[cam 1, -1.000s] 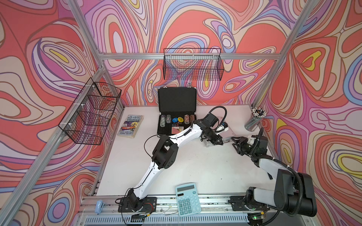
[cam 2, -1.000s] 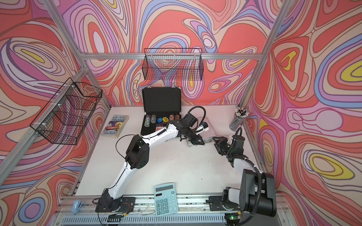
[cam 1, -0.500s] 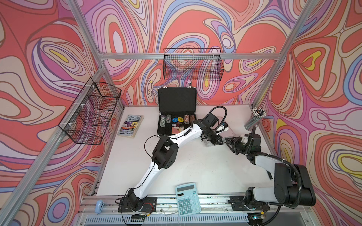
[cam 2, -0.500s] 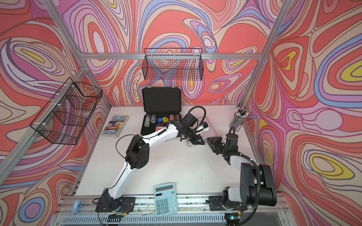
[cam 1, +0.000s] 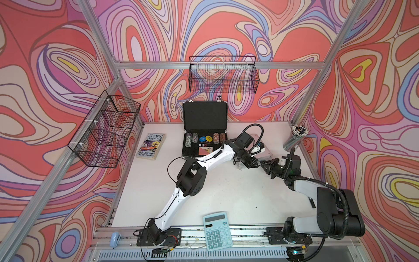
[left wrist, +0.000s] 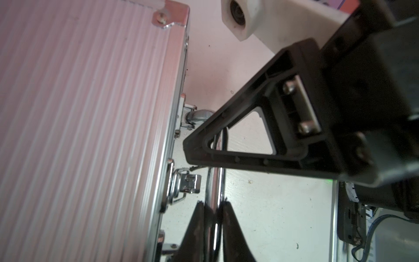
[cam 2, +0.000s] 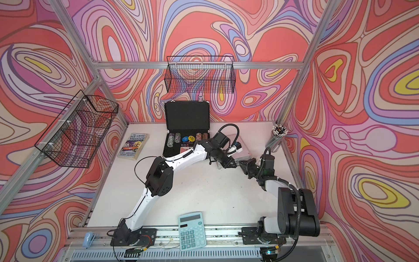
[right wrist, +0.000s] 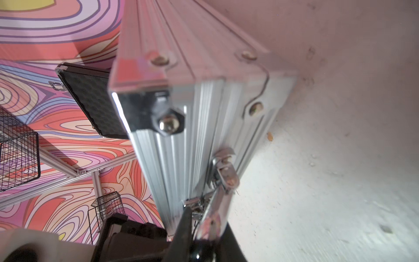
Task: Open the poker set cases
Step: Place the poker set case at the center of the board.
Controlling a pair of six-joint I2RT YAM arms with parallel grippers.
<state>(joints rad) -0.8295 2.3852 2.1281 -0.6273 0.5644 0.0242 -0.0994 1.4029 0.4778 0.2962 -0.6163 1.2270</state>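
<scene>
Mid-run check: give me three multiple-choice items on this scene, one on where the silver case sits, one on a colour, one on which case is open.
1. The silver case is:
A) on the book
B) between the black case and the pencil cup
C) in a wall basket

2. The calculator is:
A) light blue
B) black
C) yellow

3. Open right now:
A) both cases
B) only the black case
C) only the silver case

Key:
1 B, both top views show it there.
2 A, its body is pale blue at the table's front edge.
3 B, the black case stands open over its chips. The silver case is closed, with the right gripper shut on its handle.
</scene>
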